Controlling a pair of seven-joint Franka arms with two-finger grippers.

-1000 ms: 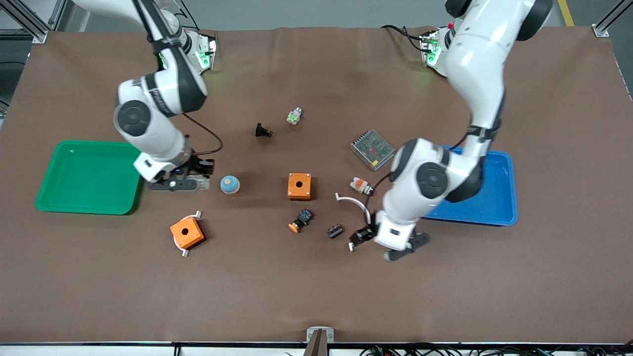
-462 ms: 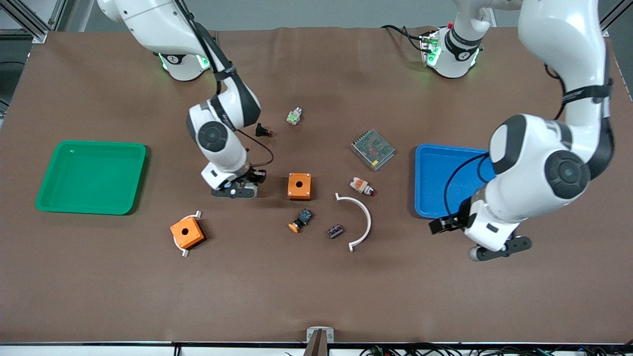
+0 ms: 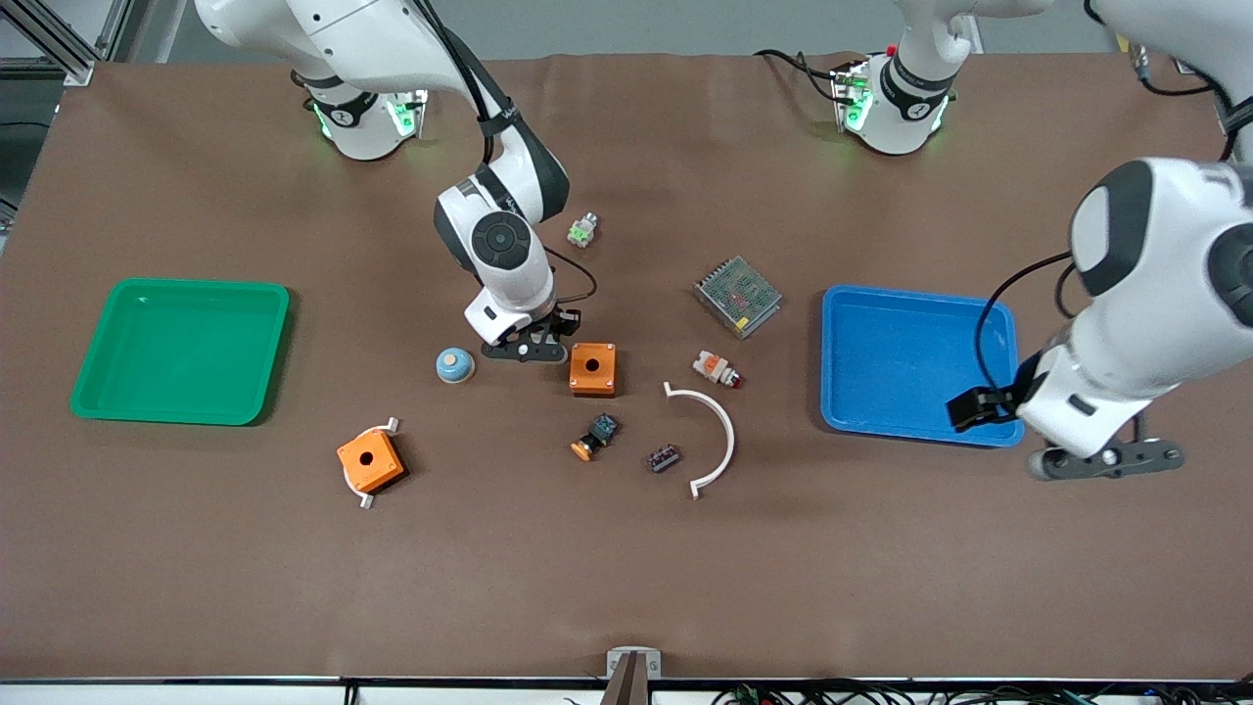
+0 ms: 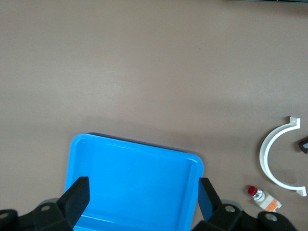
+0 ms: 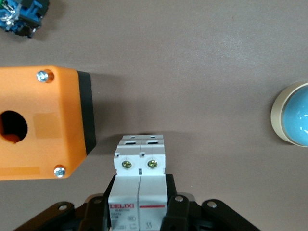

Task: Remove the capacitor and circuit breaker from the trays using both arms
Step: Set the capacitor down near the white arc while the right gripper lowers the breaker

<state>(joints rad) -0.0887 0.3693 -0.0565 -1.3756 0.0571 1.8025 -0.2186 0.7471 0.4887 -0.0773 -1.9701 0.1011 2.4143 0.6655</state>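
The breaker [image 5: 139, 175], a white-grey block with red print, is held in my right gripper [image 5: 139, 211], which is shut on it. In the front view this gripper [image 3: 529, 349] is low over the table between the blue dome and the orange box, and it hides the breaker. The capacitor [image 3: 664, 457], a tiny dark block, lies on the table beside the white arc; only its edge shows in the left wrist view [image 4: 303, 143]. My left gripper [image 3: 1106, 460] is open and empty over the blue tray's [image 3: 915, 362] corner; the tray [image 4: 139, 178] shows between its fingers.
An orange box [image 3: 593, 368] lies close beside the breaker [image 5: 43, 130], and a blue dome [image 3: 455, 365] is on its other flank. Also here are a green tray [image 3: 176, 348], a second orange box [image 3: 370, 460], an orange-capped button [image 3: 595, 436], a white arc [image 3: 715, 431], a white-and-orange cylinder [image 3: 715, 369] and a mesh box [image 3: 738, 296].
My right gripper has moved from beside the green tray, past the blue dome, to beside the orange box. My left gripper has moved from near the capacitor to the blue tray's corner.
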